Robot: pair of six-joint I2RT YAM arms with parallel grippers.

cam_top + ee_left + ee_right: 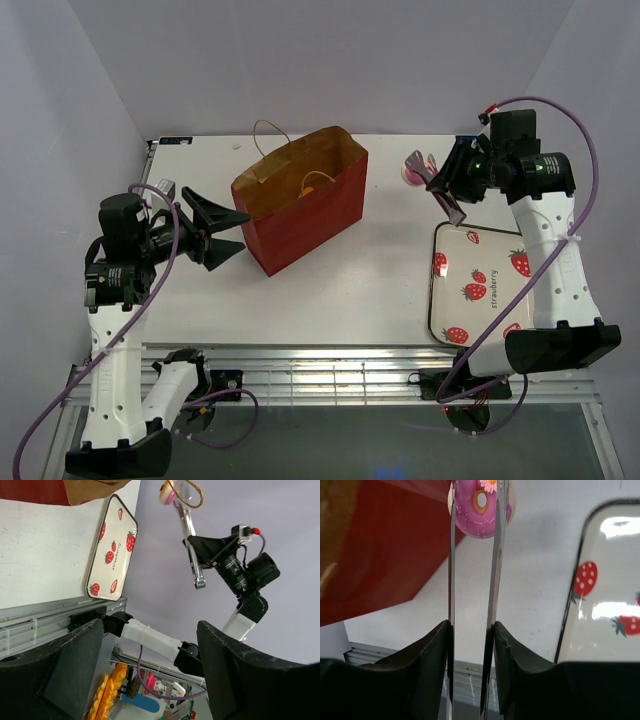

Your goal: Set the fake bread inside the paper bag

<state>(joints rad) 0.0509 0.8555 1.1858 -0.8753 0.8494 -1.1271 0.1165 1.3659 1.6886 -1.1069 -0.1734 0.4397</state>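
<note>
The red-brown paper bag (300,205) stands open in the middle of the table, with an orange croissant (308,188) visible inside. My right gripper (452,185) (472,625) is shut on the silver tongs (495,555) (192,545), whose tips pinch the pink-iced doughnut (479,510) (413,170) (167,492). The doughnut hangs above the table to the right of the bag (380,545), outside its mouth. My left gripper (240,232) (150,630) is open and empty, just left of the bag, its fingers pointing at the bag's side.
A strawberry-print tray (480,285) (111,550) (605,580) lies at the table's front right, below my right arm. White walls close in the table at the back and sides. A metal rail (330,370) runs along the front edge.
</note>
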